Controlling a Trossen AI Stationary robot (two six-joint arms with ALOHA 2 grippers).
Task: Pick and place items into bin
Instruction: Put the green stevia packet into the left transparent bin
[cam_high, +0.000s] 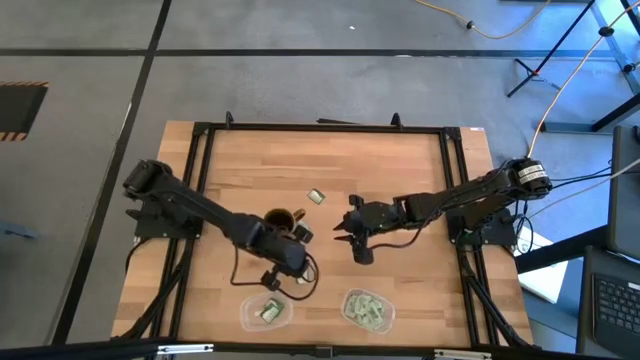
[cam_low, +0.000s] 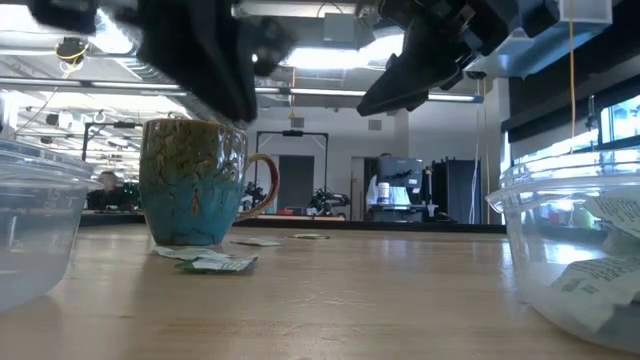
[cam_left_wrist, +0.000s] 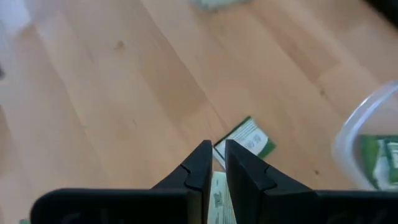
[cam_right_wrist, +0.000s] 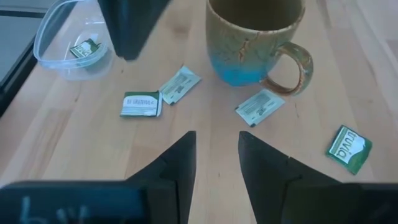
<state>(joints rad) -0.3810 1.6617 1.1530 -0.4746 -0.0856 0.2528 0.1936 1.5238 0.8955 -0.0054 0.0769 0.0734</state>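
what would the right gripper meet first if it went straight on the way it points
Probably the bare wooden table between the packets; the white packet and brown-and-blue ceramic mug lie just beyond. The right gripper has open jaws.

The light wooden table (cam_high: 400, 170) carries a brown-and-blue mug (cam_right_wrist: 252, 40), two clear plastic bins (cam_high: 266, 312) (cam_high: 368, 309) near its front edge, and loose green-and-white packets: several (cam_right_wrist: 140, 104) beside the mug, one (cam_high: 316, 196) farther back.
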